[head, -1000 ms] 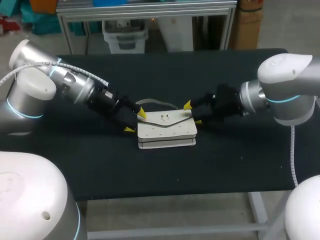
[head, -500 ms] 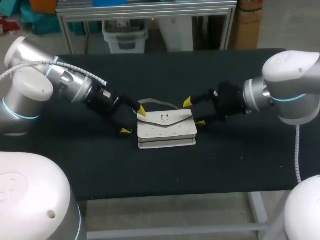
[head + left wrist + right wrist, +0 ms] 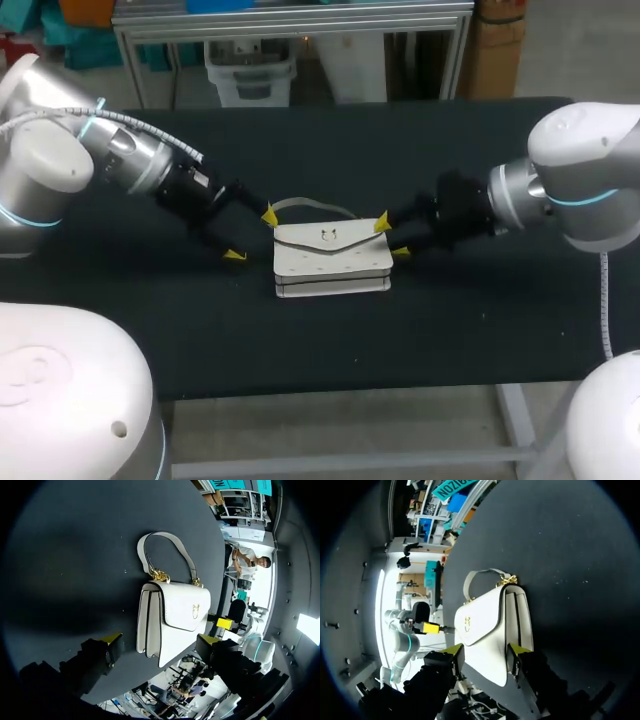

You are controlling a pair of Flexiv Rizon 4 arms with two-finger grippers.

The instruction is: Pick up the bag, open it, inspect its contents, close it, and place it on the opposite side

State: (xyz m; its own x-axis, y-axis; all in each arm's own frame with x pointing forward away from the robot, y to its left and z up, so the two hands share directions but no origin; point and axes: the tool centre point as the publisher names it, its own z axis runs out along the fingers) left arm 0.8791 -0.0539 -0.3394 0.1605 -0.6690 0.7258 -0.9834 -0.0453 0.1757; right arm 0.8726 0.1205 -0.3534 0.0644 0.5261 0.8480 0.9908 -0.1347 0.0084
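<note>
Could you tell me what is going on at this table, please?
Two robot arms flank a white handbag lying flat, flap closed, on the black table. The right claw sits open astride one end of the bag; the left claw is open, just short of the other end. The bag is not yet lifted or opened.

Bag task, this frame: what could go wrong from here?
1. Only the right tool is at the bag, at its right end. The left tool is open and clear of the bag. A lift from one end may tilt the bag or let it slip.
2. The handle lies loose on the table behind the bag and might snag a tool.
</note>
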